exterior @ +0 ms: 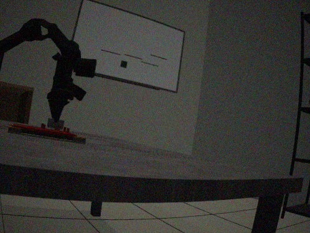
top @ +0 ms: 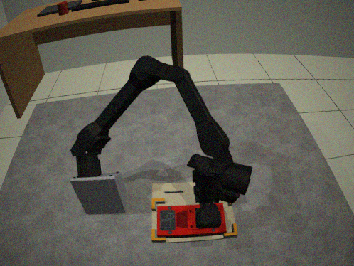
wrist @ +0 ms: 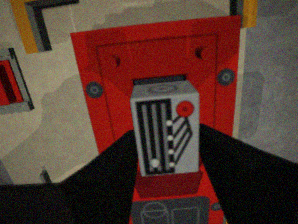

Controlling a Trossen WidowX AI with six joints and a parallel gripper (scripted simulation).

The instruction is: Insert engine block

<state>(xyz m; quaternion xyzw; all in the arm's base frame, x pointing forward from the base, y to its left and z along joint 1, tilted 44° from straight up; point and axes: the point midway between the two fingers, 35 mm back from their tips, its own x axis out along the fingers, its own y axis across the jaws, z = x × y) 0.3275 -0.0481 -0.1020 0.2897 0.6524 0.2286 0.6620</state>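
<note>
The red car body [top: 183, 232] [exterior: 28, 126] [wrist: 160, 57] lies flat on the pale board [top: 160, 188] [wrist: 55, 100]. The grey engine block [exterior: 53, 124] [wrist: 191, 160] is upright over the car body, its top well above the red surface. In the wrist view its dark slots are on the left of its top face and a red disc is at the upper right. A dark strip of the opening shows beyond it. My gripper [top: 209, 213] [exterior: 56, 120] [wrist: 166, 133] is shut on the block, a finger on each side. The rib is hidden, and I cannot tell whether the block's lower end is inside the opening.
Yellow corner brackets [top: 158, 239] [wrist: 27, 30] surround the car body. Red posts [exterior: 66, 129] stand up near the block. A grey-framed part with a red inside [wrist: 7, 82] shows at the left of the wrist view. A grey box [top: 97, 195] is under the arm's base.
</note>
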